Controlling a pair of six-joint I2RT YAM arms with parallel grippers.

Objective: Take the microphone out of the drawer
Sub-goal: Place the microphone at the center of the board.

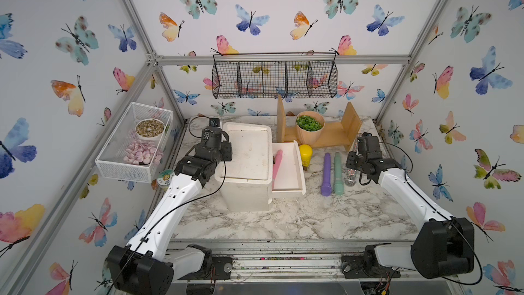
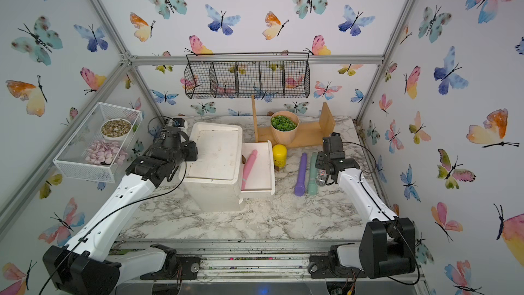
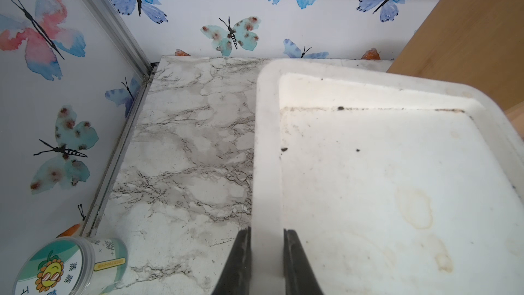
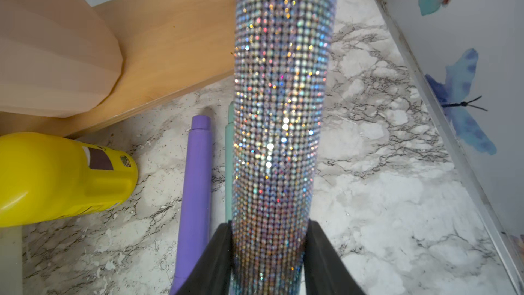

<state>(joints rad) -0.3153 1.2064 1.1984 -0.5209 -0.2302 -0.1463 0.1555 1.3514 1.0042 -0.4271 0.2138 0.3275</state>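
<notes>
1. Firmly, the right tool [image 4: 269,224] clamps the glitter microphone [image 4: 280,95], out on the counter [image 1: 312,217] right of the teal microphone [image 1: 338,173]
2. A pink microphone [image 1: 277,167] lies in the open drawer [image 1: 297,163]
3. The left tool [image 3: 267,230] pinches the white cabinet [image 3: 266,151] by its rim
4. The sunflower jar [image 3: 68,265] has label writing too small to read

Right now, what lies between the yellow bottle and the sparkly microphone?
The purple stick and the teal stick, side by side, in both top views.

Glittery studded microphone [image 4: 280,109]; smooth marbled tabletop [image 4: 382,194]; wooden shelf [image 4: 175,38]; stained matt cabinet [image 3: 382,180].

marble table [image 1: 312,217], white drawer unit [image 1: 246,154], wooden rack [image 1: 334,136], yellow bottle [image 1: 305,153], purple microphone [image 1: 326,174], teal microphone [image 1: 338,174]
</notes>
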